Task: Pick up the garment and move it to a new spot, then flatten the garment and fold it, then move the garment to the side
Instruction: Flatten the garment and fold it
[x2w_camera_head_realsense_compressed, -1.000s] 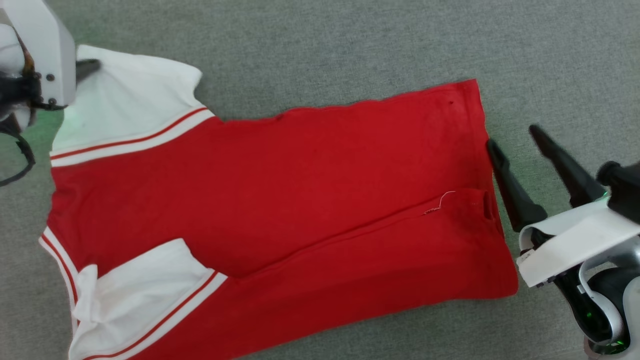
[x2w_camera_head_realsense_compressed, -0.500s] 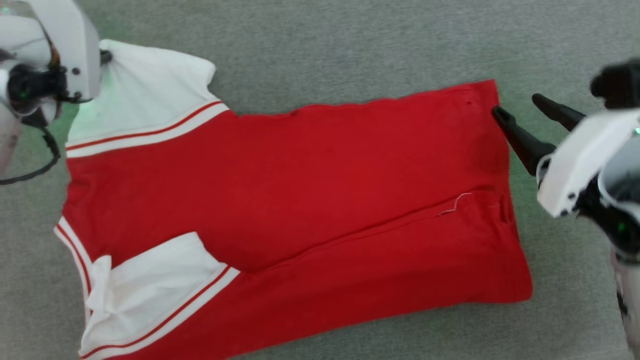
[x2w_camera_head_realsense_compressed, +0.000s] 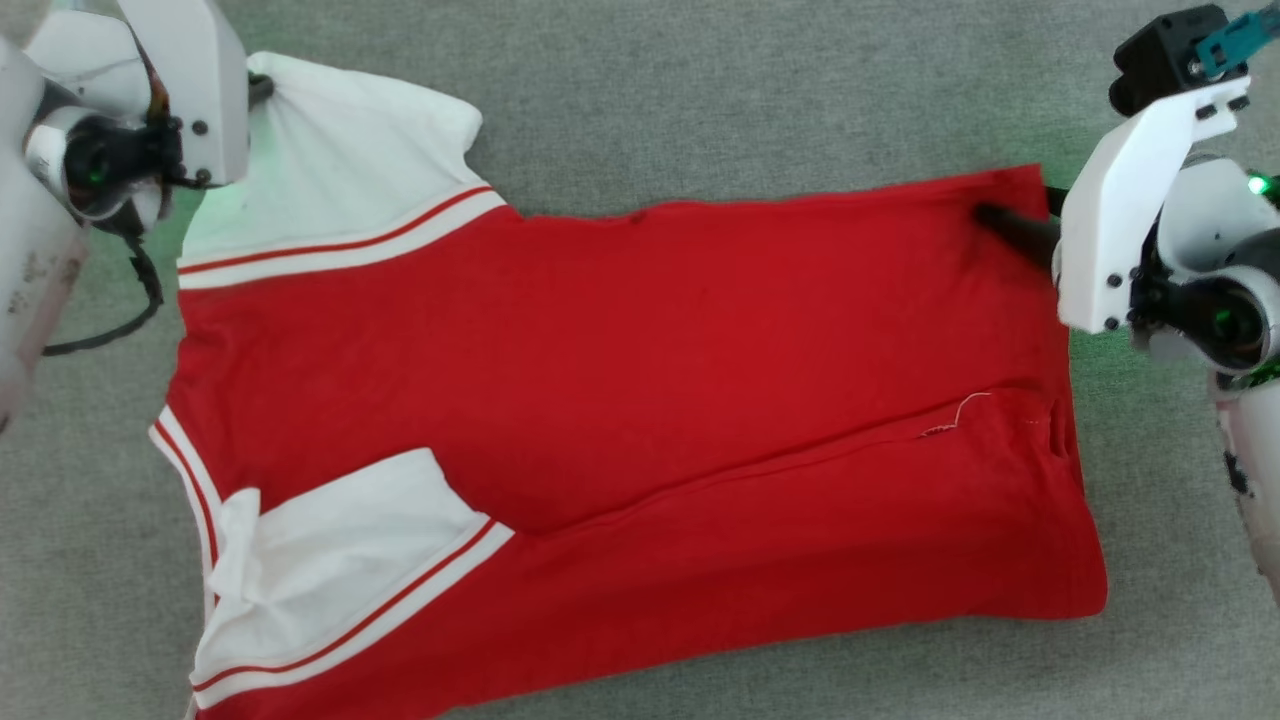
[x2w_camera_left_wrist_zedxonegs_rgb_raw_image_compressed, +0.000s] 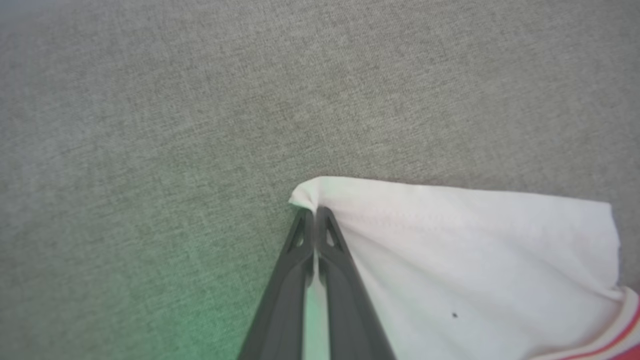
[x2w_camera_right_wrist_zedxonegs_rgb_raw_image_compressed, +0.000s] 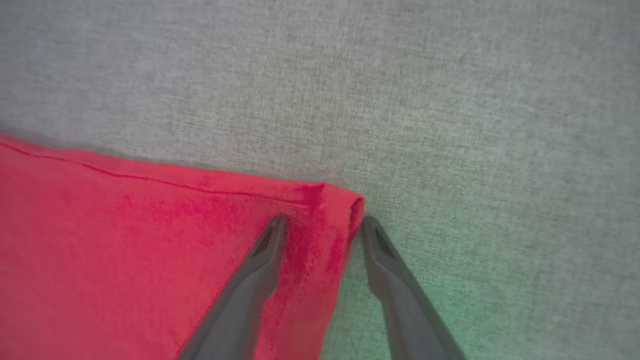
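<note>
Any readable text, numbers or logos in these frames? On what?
None to read. On the garment, the side facing up is plain red and white cloth with striped trim, no lettering or label. The grey surface bears no marks.

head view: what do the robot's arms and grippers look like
Pale forearms end in white angular plates dotted with dark screws, over black joints with small green lights. The left gripper and right gripper each have two long, dark grey, tapering fingers. A black cable loops beside the left wrist; a teal connector tops the right.
</note>
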